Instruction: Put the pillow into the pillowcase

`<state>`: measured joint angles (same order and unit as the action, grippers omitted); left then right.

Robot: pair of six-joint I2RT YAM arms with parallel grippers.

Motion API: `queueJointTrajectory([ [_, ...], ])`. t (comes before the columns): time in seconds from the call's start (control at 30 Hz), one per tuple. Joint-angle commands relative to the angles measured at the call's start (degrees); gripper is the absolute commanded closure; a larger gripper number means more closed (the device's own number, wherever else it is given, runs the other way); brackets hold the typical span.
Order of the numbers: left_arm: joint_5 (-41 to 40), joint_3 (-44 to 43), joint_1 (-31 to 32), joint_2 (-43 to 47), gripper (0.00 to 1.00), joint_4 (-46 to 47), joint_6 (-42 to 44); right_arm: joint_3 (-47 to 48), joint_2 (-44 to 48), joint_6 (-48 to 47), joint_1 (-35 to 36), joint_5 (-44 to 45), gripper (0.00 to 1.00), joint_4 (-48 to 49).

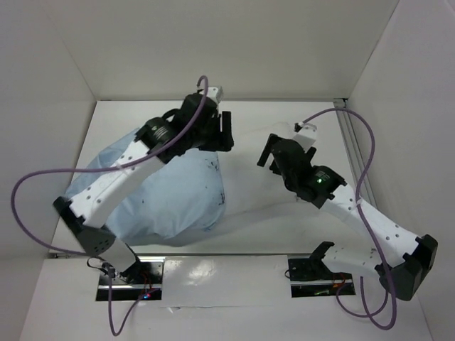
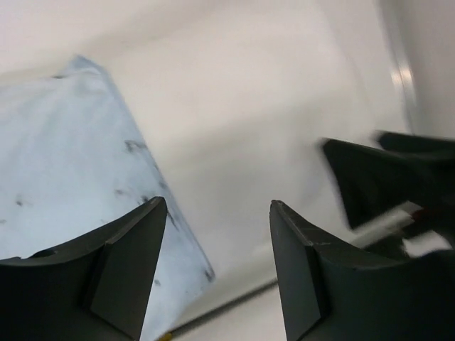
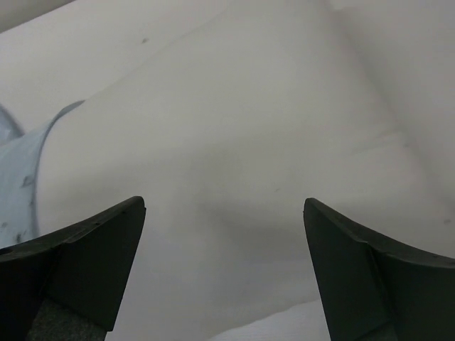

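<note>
The pillowcase (image 1: pixel 170 192) was laid bulging on the left half of the table (image 1: pixel 284 117), partly under the left arm. The left gripper (image 2: pixel 217 206) was held open above the pillowcase's right edge, with nothing between its jaws. The right gripper (image 3: pixel 224 202) was spread wide and empty over a white, softly creased surface, taken to be the pillow (image 3: pixel 242 142), just beside the pillowcase. How much of the pillow was sheathed could not be determined.
</note>
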<state>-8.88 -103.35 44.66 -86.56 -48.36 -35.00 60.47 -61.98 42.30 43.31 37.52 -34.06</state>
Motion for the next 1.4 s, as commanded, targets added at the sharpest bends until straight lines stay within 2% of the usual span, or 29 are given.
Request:
queueJointTrajectory([
  [0.0,-16.5,-6.7,-0.6,-12.3,0.27,-11.2,-2.8,3.1,0.4,-6.8,-7.3,0.4,0.01,-4.2],
  [0.03,-17.6,-11.5,-0.6,-15.1,0.27,-15.4,-3.7,3.6,-0.8,-9.7,-10.5,-2.3,0.01,-4.2],
  [0.07,-18.4,-13.6,-1.2,-17.7,0.27,-17.3,-4.4,3.6,-1.4,-11.3,-17.2,-5.7,0.01,-2.3],
  [0.1,-19.4,-15.2,-1.2,-22.1,0.26,-18.8,-4.9,3.6,-1.9,-12.7,-20.5,-12.7,0.01,-1.5],
  [0.17,-21.9,-17.3,-1.2,-25.2,0.26,-21.5,-6.5,1.9,-2.7,-16.4,-26.2,-20.4,0.01,0.5],
  [0.2,-22.7,-17.3,-1.2,-26.7,0.26,-23.2,-6.5,1.3,-3.5,-17.1,-31.0,-27.4,0.01,1.4],
  [0.3,-25.0,-16.5,-1.2,-26.7,0.31,-24.6,-8.7,-2.1,-4.9,-18.7,-36.6,-37.5,0.01,4.4],
  [0.5,-26.2,-11.7,-1.7,-23.9,0.38,-24.6,-9.2,-9.1,-5.4,-18.8,-38.4,-45.7,0.01,8.8],
  [0.57,-25.7,-11.0,-2.2,-23.9,0.46,-24.6,-9.2,-10.3,-4.9,-18.7,-38.4,-48.4,0.01,10.5],
  [0.6,-24.9,-10.4,-2.2,-23.3,0.58,-24.0,-9.2,-11.2,-4.9,-18.7,-38.4,-50.3,0.01,11.5],
  [0.67,-23.0,-9.9,-2.7,-22.8,0.72,-23.2,-7.7,-12.3,-5.4,-18.1,-38.4,-52.5,0.01,12.8],
  [0.7,-22.5,-9.9,-3.3,-22.2,0.8,-22.6,-7.1,-12.9,-5.4,-18.1,-38.4,-54.6,0.04,13.8],
  [0.73,-21.3,-9.9,-3.4,-22.2,0.93,-22.6,-7.1,-12.9,-6.0,-18.1,-37.8,-55.5,0.08,13.8],
  [0.77,-20.7,-10.5,-3.4,-21.5,0.99,-22.0,-6.2,-12.9,-6.1,-17.6,-37.8,-56.1,0.12,14.5],
  [0.8,-20.0,-10.5,-4.0,-21.5,1.0,-22.0,-5.7,-13.4,-6.1,-17.6,-36.8,-56.1,0.18,14.5],
  [0.83,-18.6,-11.3,-4.0,-20.9,1.0,-21.4,-5.7,-13.4,-6.1,-17.6,-35.8,-56.1,0.42,15.0],
  [0.93,-14.8,-13.5,-4.0,-20.3,1.0,-19.3,-3.2,-13.4,-4.1,-17.0,-35.1,-56.1,0.82,15.0],
  [0.97,-13.1,-14.9,-4.0,-20.3,1.0,-18.6,-2.4,-12.8,-3.1,-16.3,-34.6,-56.1,1.0,15.0],
  [1.03,-8.5,-15.5,-4.0,-19.8,1.0,-15.8,0.5,-12.3,-1.6,-15.6,-34.6,-56.7,1.0,15.5],
  [1.17,9.4,-19.0,-0.1,-19.0,1.0,-5.2,3.7,-9.1,2.7,-13.3,-31.5,-54.1,1.0,15.5],
  [1.3,23.0,-30.5,3.8,-25.6,1.0,-2.3,2.9,-5.4,6.1,-9.7,-26.1,-49.6,1.0,14.1],
  [1.33,26.0,-37.0,4.3,-29.7,1.0,-0.8,2.1,-4.3,6.7,-8.1,-24.7,-48.3,1.0,13.6],
  [1.37,31.9,-40.0,4.8,-31.5,1.0,0.3,1.2,-4.3,7.5,-7.2,-21.5,-45.5,1.0,13.6],
])
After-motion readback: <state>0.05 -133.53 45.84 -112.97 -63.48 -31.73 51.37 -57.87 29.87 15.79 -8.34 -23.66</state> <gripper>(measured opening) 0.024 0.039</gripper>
